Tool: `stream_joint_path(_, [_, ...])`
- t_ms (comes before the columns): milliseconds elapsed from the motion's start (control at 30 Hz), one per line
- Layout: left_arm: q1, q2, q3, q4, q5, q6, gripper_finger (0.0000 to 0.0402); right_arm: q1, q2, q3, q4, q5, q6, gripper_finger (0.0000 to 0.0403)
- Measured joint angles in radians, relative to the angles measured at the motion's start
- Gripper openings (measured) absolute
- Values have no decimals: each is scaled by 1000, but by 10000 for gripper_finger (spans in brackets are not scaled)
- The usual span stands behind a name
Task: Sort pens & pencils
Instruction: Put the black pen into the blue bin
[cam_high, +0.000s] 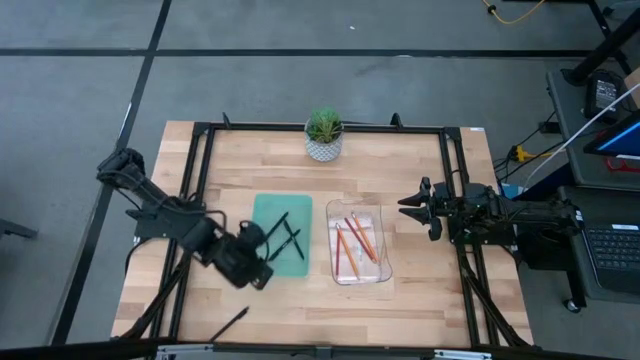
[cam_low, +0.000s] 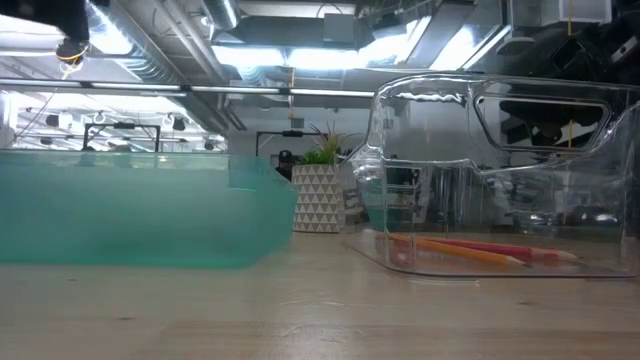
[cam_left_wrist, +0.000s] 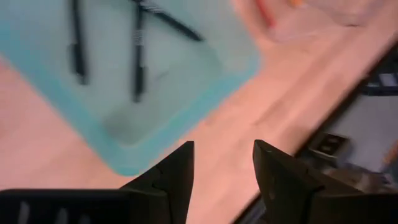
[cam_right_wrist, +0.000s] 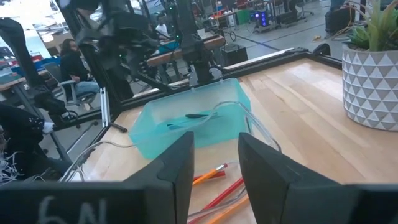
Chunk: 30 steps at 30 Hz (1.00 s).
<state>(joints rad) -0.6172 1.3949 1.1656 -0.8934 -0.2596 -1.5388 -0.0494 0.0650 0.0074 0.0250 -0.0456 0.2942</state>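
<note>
Pens (cam_high: 284, 236): black sticks lying crossed inside the teal tray (cam_high: 262, 206), seen clearly past the left claw in its wrist view (cam_left_wrist: 138, 62). One more black stick (cam_high: 230, 323) lying alone on the bare table (cam_high: 420, 180), off the teal tray's near-left corner, close to the table's front edge.

Pencils (cam_high: 352, 240): orange and red sticks resting in the clear bin (cam_high: 382, 268), just beside the teal tray on its right; from the low view, flat on the bin's floor (cam_low: 470, 250).

Left claw (cam_high: 262, 272): hovering over the teal tray's near-left corner, fingers (cam_left_wrist: 177, 171) apart, nothing between them.

Right claw (cam_high: 408, 204): well to the right of the teal tray, beyond the clear bin, pointing toward both; fingers (cam_right_wrist: 180, 163) parted with a narrow gap, empty.

Potted plant (cam_high: 323, 133) in a white patterned pot: behind the teal tray, near the table's far edge, about in line with the gap between tray and bin.

Beyond the teal tray in the right wrist view, a seated person (cam_right_wrist: 76, 62) in dark clothes, away from the table.
</note>
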Motion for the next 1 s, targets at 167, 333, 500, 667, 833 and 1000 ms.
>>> stream_joint_path(167, [-120, 26, 0, 91, -60, -55, 156, 0, 0, 0, 0, 0, 16, 126])
stream_joint_path(333, [-221, 85, -1, 156, -30, -97, 157, 0, 0, 0, 0, 0, 17, 126])
stream_joint_path(500, [-299, 160, -1, 245, -24, -213, 155, 0, 0, 0, 0, 1, 18, 126])
stream_joint_path(667, [-345, 252, -1, 255, 91, -349, 154, 0, 0, 0, 0, 0, 19, 126])
stream_joint_path(833, [-359, 335, -2, 253, 180, -423, 154, 0, 0, 0, 0, 1, 18, 126])
stream_joint_path(1000, [-358, 404, -2, 253, 207, -423, 154, 0, 0, 0, 0, 1, 19, 126])
